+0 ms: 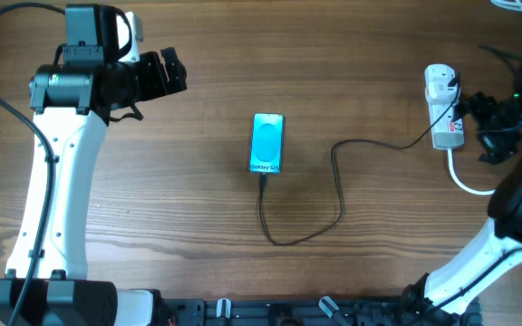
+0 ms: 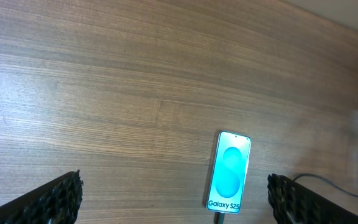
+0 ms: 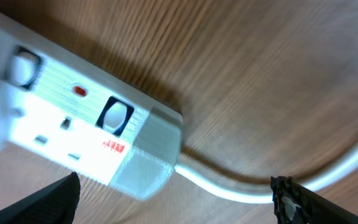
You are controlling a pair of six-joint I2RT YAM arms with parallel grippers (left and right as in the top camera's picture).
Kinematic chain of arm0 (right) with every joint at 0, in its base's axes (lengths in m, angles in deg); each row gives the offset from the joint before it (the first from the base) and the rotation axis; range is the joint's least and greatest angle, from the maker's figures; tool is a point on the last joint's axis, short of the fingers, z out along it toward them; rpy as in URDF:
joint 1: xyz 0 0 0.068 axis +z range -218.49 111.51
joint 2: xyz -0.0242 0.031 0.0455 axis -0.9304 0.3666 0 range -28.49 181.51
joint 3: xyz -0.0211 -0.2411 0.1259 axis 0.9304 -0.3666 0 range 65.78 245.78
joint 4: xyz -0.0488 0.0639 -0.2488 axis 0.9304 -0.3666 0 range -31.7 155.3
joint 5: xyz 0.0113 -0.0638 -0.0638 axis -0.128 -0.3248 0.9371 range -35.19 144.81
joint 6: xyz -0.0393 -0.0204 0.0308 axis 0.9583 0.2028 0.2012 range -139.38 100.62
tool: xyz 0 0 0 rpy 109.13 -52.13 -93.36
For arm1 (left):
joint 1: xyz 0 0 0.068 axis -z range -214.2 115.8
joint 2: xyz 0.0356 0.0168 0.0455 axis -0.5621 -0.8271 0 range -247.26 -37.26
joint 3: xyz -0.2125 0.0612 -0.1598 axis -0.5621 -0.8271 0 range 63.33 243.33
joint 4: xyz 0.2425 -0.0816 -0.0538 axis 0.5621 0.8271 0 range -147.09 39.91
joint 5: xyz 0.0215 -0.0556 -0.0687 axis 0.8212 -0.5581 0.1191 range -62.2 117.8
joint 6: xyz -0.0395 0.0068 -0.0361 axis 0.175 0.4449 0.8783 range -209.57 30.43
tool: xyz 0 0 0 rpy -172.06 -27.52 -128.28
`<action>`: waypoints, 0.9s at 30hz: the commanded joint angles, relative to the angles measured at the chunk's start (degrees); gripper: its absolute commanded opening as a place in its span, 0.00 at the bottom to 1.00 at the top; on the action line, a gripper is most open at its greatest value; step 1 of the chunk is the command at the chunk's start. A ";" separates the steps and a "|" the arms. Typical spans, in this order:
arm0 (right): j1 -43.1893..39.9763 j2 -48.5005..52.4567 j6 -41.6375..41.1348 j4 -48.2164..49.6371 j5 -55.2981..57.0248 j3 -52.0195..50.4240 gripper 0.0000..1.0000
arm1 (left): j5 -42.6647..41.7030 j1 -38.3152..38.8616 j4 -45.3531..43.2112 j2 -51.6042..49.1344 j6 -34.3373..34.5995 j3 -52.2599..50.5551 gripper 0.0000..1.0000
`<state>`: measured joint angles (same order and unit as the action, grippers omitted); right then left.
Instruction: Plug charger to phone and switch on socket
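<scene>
From above, the socket (image 1: pixel 442 107) sits just beside the right gripper (image 1: pixel 478 125); it looks light and may slide. The bendy charger (image 1: pixel 338 195) reaches the phone (image 1: pixel 267 143).

Left wrist: the left gripper (image 2: pixel 174 186) is open and empty, phone just ahead.

Right wrist: the right one is spread wide, empty. Press a small switch (image 3: pixel 115 116), likely stiff. The white cord (image 3: pixel 229 186) runs across under it.

1. The white-and-black jointed left arm (image 1: pixel 57 181) rises from the counter's near-left corner toward the far-left corner, its wrist turned toward the middle.
2. Its black two-finger left gripper (image 1: pixel 175 72) hangs with jaws spread wide (ribbed fingertips (image 2: pixel 58 199) far apart).
3. The matching right arm (image 1: pixel 478 254) climbs from the near edge along the right edge.
4. The black right gripper (image 1: pixel 478 127) points leftward, jaws parted.
</scene>
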<state>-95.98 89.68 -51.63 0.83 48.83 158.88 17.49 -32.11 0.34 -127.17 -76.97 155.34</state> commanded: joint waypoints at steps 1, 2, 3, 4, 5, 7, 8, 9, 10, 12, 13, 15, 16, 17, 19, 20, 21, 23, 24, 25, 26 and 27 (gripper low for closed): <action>-0.09 -9.77 -0.85 -2.80 0.15 -0.13 1.00 | 0.57 -0.02 -0.13 -0.15 0.26 -0.07 1.00; -0.09 -12.94 -0.79 -3.93 0.15 -0.13 1.00 | 0.57 -0.02 -0.13 -0.15 0.26 -0.07 1.00; -0.09 -15.45 -0.70 -4.92 0.22 -0.13 1.00 | 0.57 -0.02 -0.13 -0.15 0.26 -0.07 1.00; -0.07 -19.12 -0.74 -6.62 0.37 -0.13 1.00 | 0.57 -0.02 -0.13 -0.15 0.26 -0.07 1.00; 0.20 -23.23 -0.35 -8.31 0.37 -0.28 1.00 | 0.57 -0.02 -0.13 -0.15 0.26 -0.07 1.00; 1.36 -31.12 1.53 -8.44 0.35 -2.58 1.00 | 0.57 -0.02 -0.15 -0.15 0.26 -0.07 1.00; 2.23 -35.32 1.79 -7.96 0.37 -4.76 1.00 | 0.57 -0.02 -0.13 -0.15 0.26 -0.07 1.00; 3.28 -39.23 2.12 -7.34 0.35 -7.17 1.00 | 0.57 -0.02 -0.13 -0.15 0.26 -0.07 1.00; 4.17 -42.25 2.10 -6.75 0.33 -9.38 1.00 | 0.57 -0.02 -0.15 -0.15 0.26 -0.07 1.00; 7.06 -50.58 2.05 -3.98 -0.13 -16.26 1.00 | 0.57 -0.02 -0.13 -0.15 0.26 -0.07 1.00; 8.24 -53.70 2.10 -2.67 -0.09 -19.10 1.00 | 0.57 -0.02 -0.13 -0.15 0.26 -0.07 1.00; 11.34 -62.10 2.08 1.29 -0.07 -25.97 1.00 | 0.57 -0.02 -0.13 -0.15 0.26 -0.07 1.00; 12.28 -65.68 1.99 3.28 -0.11 -28.79 1.00 | 0.57 -0.02 -0.13 -0.15 0.26 -0.07 1.00; 12.70 -69.18 0.70 4.48 -0.09 -31.12 1.00 | 0.57 -0.02 -0.13 -0.15 0.26 -0.07 1.00; 12.70 -72.08 -3.63 4.15 -0.09 -32.37 1.00 | 0.57 -0.02 -0.13 -0.15 0.26 -0.07 1.00; 12.70 -73.05 -6.19 3.58 -0.07 -32.44 1.00 | 0.57 -0.02 -0.15 -0.15 0.26 -0.07 1.00; 12.70 -73.24 -7.39 3.63 -0.07 -32.44 1.00 | 0.57 -0.02 -0.13 -0.15 0.26 -0.07 1.00; 12.70 -72.72 -7.39 3.37 -0.09 -32.44 1.00 | 0.57 -0.02 -0.13 -0.15 0.26 -0.07 1.00; 12.70 -72.35 -7.39 3.10 -0.09 -32.44 1.00 | 0.57 -0.02 -0.13 -0.15 0.26 -0.07 1.00; 12.70 -71.91 -7.37 3.19 -0.04 -32.44 1.00 | 0.57 -0.02 -0.13 -0.15 0.26 -0.07 1.00; 12.70 -71.67 -7.39 3.17 -0.07 -32.44 1.00 | 0.57 -0.02 -0.13 -0.15 0.26 -0.07 1.00; 12.70 -71.14 -7.39 3.17 -0.07 -32.44 1.00 | 0.57 -0.02 -0.13 -0.15 0.26 -0.07 1.00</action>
<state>-83.56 17.66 -58.03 4.04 48.81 126.97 17.53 -32.11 0.32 -127.23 -76.81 155.32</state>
